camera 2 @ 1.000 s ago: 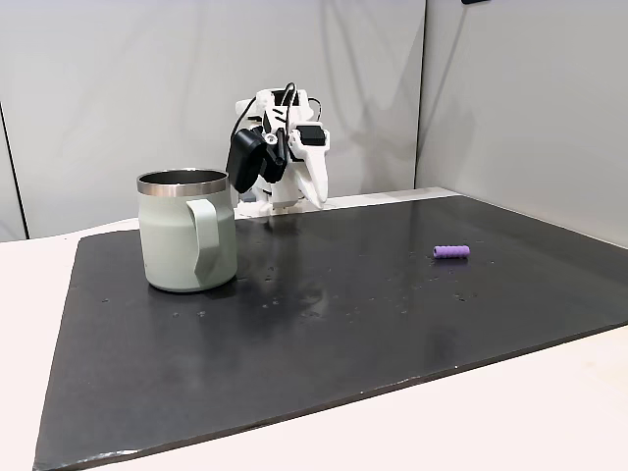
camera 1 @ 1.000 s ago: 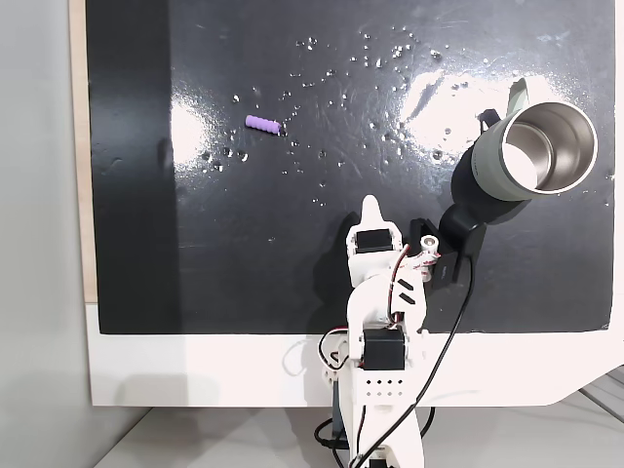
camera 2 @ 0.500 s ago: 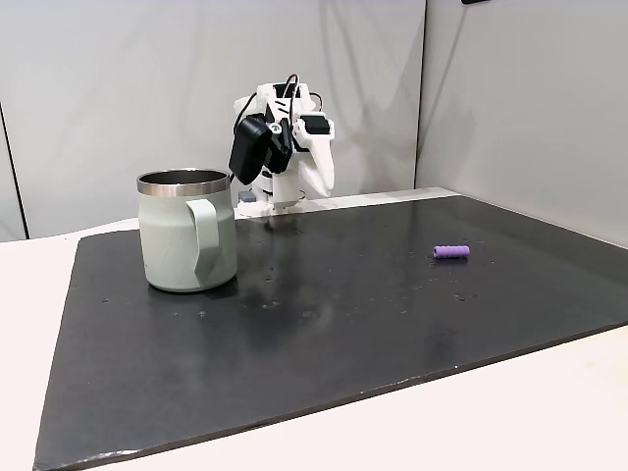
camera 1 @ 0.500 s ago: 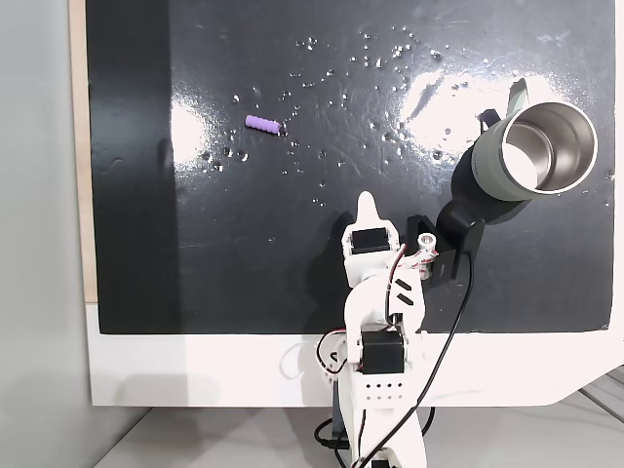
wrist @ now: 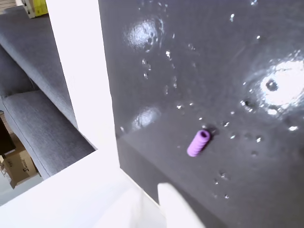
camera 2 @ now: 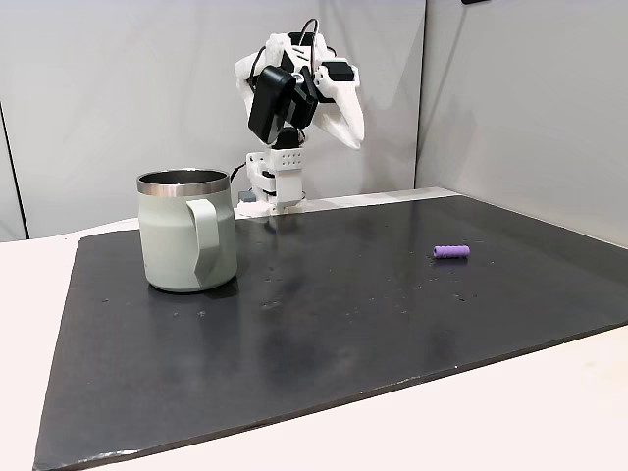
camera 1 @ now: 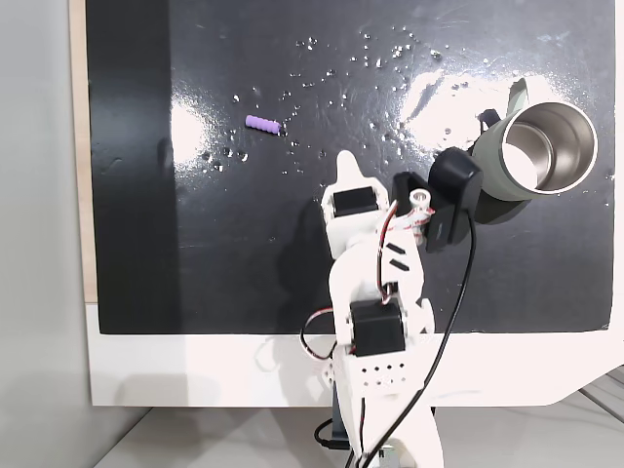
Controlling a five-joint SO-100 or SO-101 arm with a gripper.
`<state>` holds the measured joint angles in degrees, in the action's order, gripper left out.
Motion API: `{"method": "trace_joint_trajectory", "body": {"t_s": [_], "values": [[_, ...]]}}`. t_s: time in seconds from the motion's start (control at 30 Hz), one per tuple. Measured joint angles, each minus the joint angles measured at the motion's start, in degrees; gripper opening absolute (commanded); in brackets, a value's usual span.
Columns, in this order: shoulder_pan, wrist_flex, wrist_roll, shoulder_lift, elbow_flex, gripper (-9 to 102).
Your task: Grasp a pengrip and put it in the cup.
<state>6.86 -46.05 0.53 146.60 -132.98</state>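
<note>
My gripper (camera 2: 351, 126) hangs raised above the black mat (camera 2: 324, 314), fingers drawn together on nothing. The purple pengrip (camera 1: 261, 124) lies alone on the mat, well apart from me, seen in the wrist view (wrist: 198, 142) too. The green cup (camera 2: 186, 231) stands upright off to my gripper's right.

you have open mat (camera 1: 244, 224) between gripper (camera 1: 343, 162) and pengrip (camera 1: 261, 124): bare black surface, small water drops only, nothing standing on it. gripper raised well above mat in side fixed view (camera 2: 351, 126), air beneath it free. cup (camera 1: 534, 154) stands off to gripper's right in top fixed view, just beside wrist camera housing (camera 1: 448, 195); it blocks passage that side.
</note>
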Motion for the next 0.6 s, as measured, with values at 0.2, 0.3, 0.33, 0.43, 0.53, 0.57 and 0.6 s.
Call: {"method": "trace_joint_trajectory", "body": {"t_s": [0.2,0.3,0.33,0.43,0.53,0.57,0.6], "values": [[3.08,-2.37,-6.15,-13.18,12.13,0],[4.22,-3.52,-9.4,-19.51,17.23,0],[4.66,-4.04,-10.63,-21.88,19.07,0],[6.06,-5.62,-14.06,-28.83,24.61,0],[8.0,-6.86,-16.52,-34.8,29.53,0],[8.53,-7.12,-17.05,-36.65,31.03,0],[8.96,-7.47,-17.49,-38.5,32.43,0]]}}
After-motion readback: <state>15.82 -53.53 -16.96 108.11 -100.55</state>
